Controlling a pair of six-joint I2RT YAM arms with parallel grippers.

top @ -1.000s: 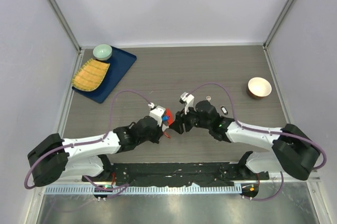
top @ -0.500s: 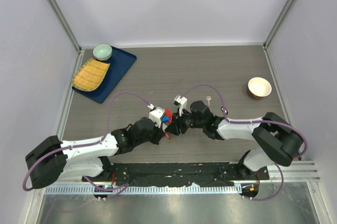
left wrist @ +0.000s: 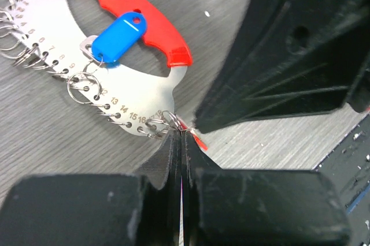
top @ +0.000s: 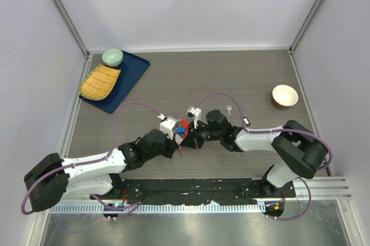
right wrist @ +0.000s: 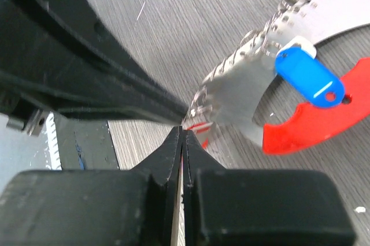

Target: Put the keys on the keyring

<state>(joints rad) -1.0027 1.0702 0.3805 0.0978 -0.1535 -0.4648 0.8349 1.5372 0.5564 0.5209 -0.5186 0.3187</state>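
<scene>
Left pincer [left wrist: 180,136]: clenched, its black fingers pressed flat together on the lower corner of the keyring [left wrist: 124,93].

Right pincer [right wrist: 182,133]: fingers also pressed together, tips at the same corner of the plate and facing the left pincer. What it grips, if anything, cannot be told. A small red piece [left wrist: 199,139], only partly seen, sits just at the meeting tips.

The keyring is between the two pincers at mid-desk. It is a flat crescent of brushed metal with a row of small holes along its outer edge, and each hole carries a thin wire split ring [left wrist: 78,87]. Engraved numerals run along the holes, with 13 to 16 legible. A red plastic arc [left wrist: 139,12] forms the inner curve, and a glossy blue oval tag [left wrist: 118,39] lies on the plate.

The silver key [top: 229,109] lies flat on the desk [top: 191,78], to the right of the pincers and apart from them. A black oval fob [top: 247,121] lies near it.

Containers: a dark blue tray [top: 130,75] at the far left holds a pale green bowl [top: 112,56] and a yellow slatted mat [top: 99,82]. A tan bowl [top: 285,96] with a pale interior stands at the far right.
</scene>
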